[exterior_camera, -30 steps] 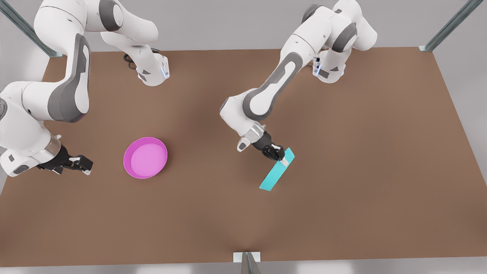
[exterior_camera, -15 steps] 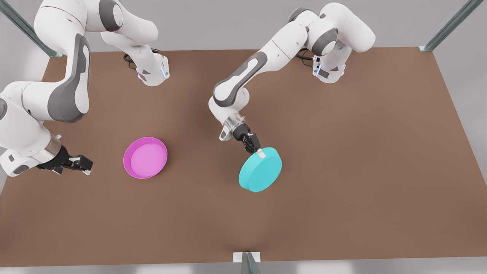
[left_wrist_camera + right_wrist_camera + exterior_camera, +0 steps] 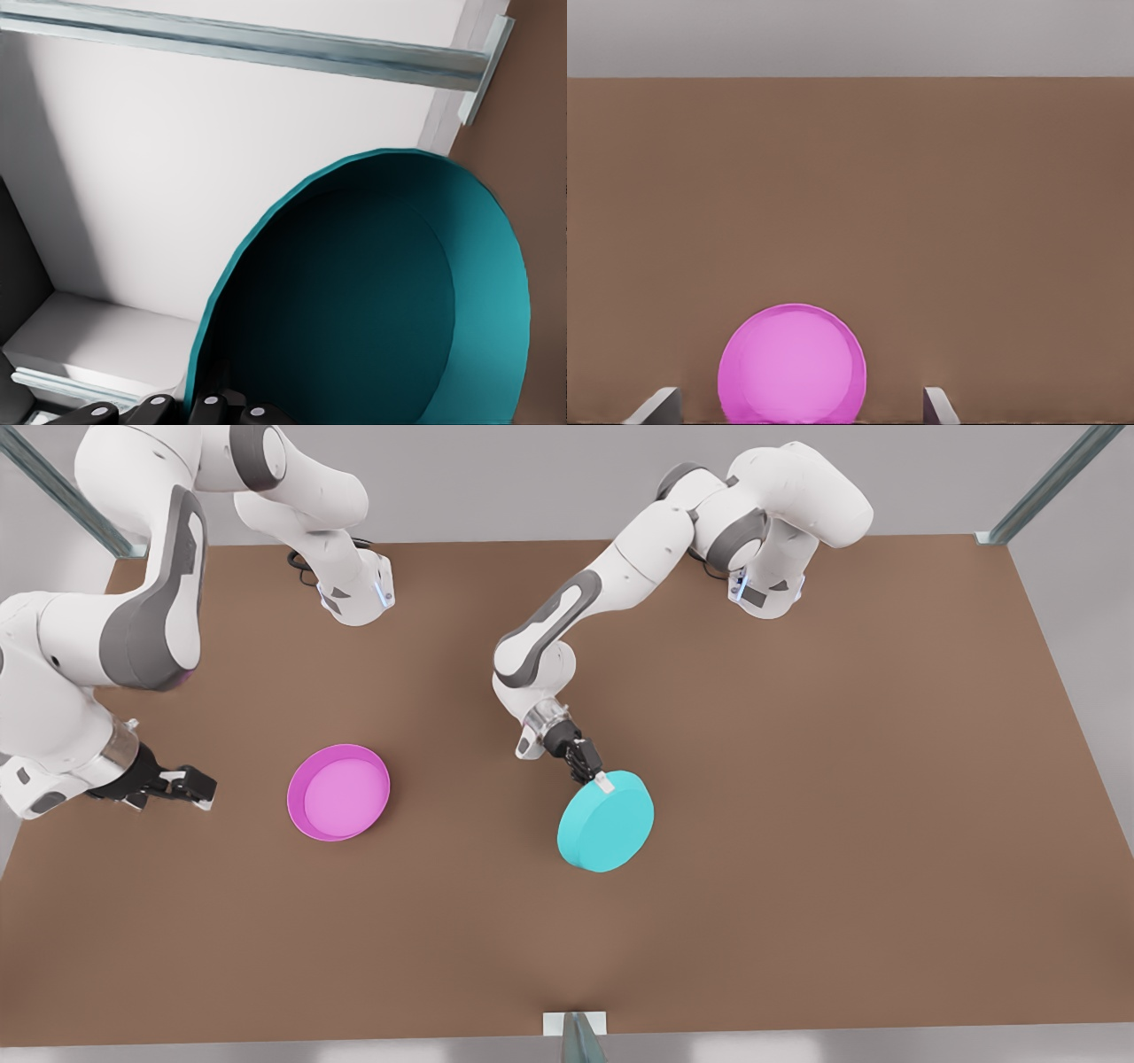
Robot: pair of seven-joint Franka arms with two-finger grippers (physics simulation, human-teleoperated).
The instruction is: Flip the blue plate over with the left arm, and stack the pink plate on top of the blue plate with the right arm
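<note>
The blue plate (image 3: 607, 821) lies underside up, its rim pinched in the left gripper (image 3: 595, 778). The pink plate (image 3: 338, 792) lies just ahead of the right gripper's (image 3: 190, 788) spread fingertips, well apart from the left gripper.

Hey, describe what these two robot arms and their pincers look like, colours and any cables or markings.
Both arms look alike: glossy white rounded segments with dark grey bands at the joints and a silvery metal wrist ring. Each ends in a small black two-finger pincer, the left pincer with pale fingertip pads, as on the right pincer. Black cables loop at each base, where small blue lights glow.
</note>
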